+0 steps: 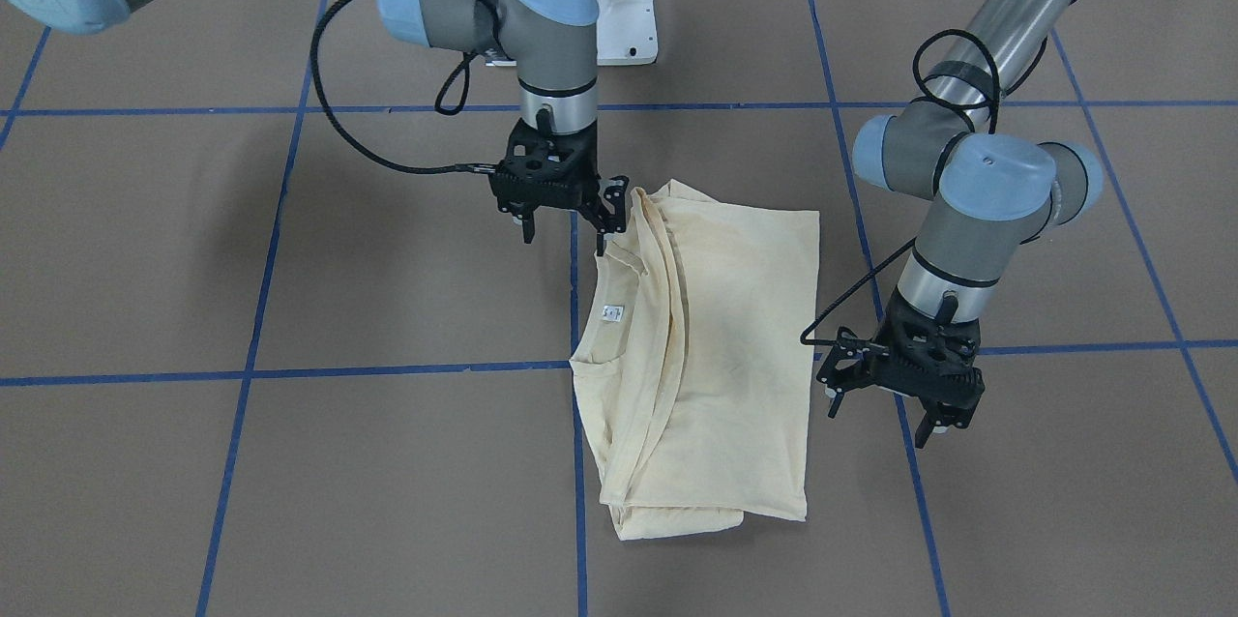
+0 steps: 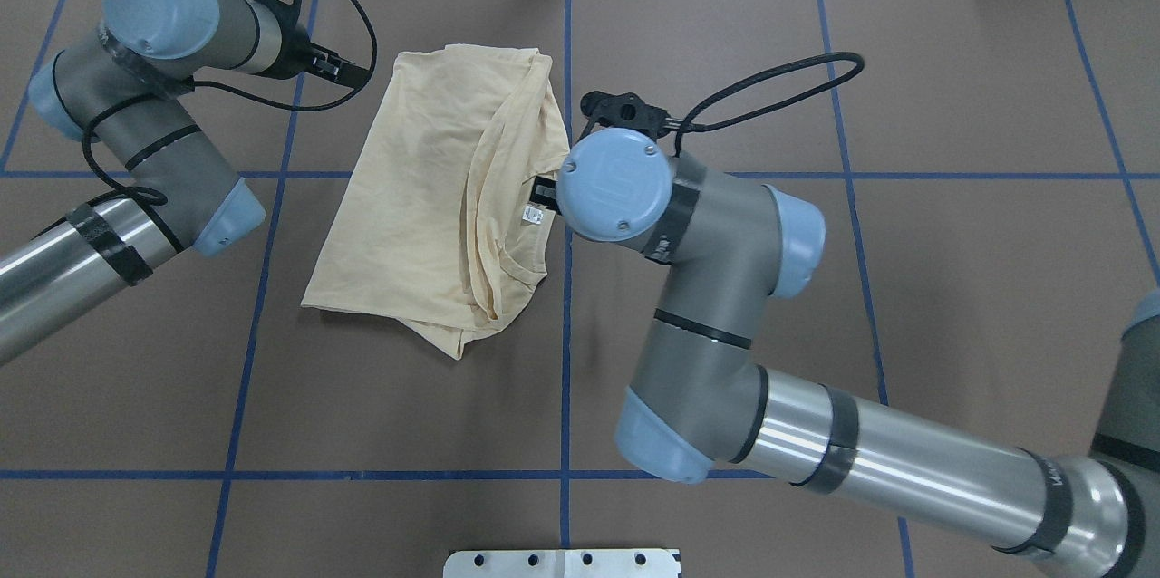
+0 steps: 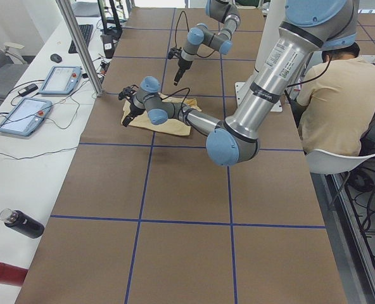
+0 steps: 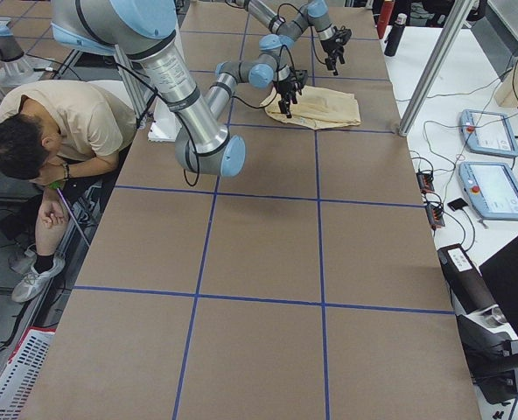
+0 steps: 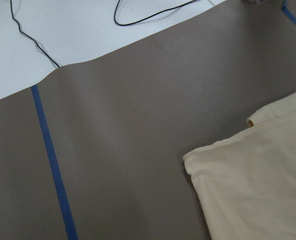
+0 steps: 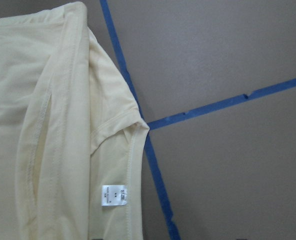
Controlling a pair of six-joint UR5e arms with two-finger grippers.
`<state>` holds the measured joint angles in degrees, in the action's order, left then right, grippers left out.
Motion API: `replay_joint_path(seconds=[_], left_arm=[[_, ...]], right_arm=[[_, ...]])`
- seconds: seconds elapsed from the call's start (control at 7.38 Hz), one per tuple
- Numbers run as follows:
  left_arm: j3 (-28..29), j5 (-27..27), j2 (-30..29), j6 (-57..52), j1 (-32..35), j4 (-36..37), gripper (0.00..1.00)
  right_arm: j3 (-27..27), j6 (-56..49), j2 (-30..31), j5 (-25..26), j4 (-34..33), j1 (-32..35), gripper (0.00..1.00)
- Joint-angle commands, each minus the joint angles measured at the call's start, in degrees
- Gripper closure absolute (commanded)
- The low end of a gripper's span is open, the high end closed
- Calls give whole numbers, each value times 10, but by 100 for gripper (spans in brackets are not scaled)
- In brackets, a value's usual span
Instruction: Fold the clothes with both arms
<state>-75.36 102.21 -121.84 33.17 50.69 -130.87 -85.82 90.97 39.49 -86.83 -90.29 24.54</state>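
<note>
**Both grippers spread and empty at the folded shirt**

You have the brown paper-covered table (image 2: 816, 288), marked with a grid of blue tape lines (image 2: 566, 397), carrying everything under the shirt.

The grey tubular right arm with light-blue joint caps (image 2: 707, 288) reaches to the shirt's collar side. Its wrist hangs over that edge and hides part of it from overhead. The matching left arm (image 2: 154, 152) bends round on the side of the shirt opposite the collar.

The cream long-sleeved knit shirt (image 2: 426, 197) lies flat on the table, folded into a rough rectangle. A long doubled strip of cloth runs beside its ribbed round collar (image 6: 133, 165).

The black two-finger right gripper (image 1: 567, 228) points down just off the collar edge. Its fingers are spread wide and hold nothing. One finger sits just beside the cloth, and you cannot tell whether it touches.

The black left gripper (image 1: 877, 419) is just beyond the opposite edge, near a corner of the shirt. Its fingers are also spread, with nothing between them.

The small white neck label (image 6: 113, 196) shows just inside the collar.
</note>
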Motion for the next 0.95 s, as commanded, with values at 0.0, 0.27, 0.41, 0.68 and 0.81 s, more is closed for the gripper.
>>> replay_joint_path(seconds=[0.0,0.27,0.41,0.68,0.81], left_arm=[[-8,0,8,3,0,0,0],[-8,0,8,4,-1,0,0],[-8,0,8,5,-1,0,0],[-8,0,8,5,-1,0,0],[-8,0,8,5,-1,0,0]], right_arm=[[43,44,-27,20,7,-30,47],[54,43,-25,40,7,-45,48],[55,43,-24,42,7,-50,48],[66,41,-23,49,7,-54,52],[66,40,-24,52,7,-54,52]])
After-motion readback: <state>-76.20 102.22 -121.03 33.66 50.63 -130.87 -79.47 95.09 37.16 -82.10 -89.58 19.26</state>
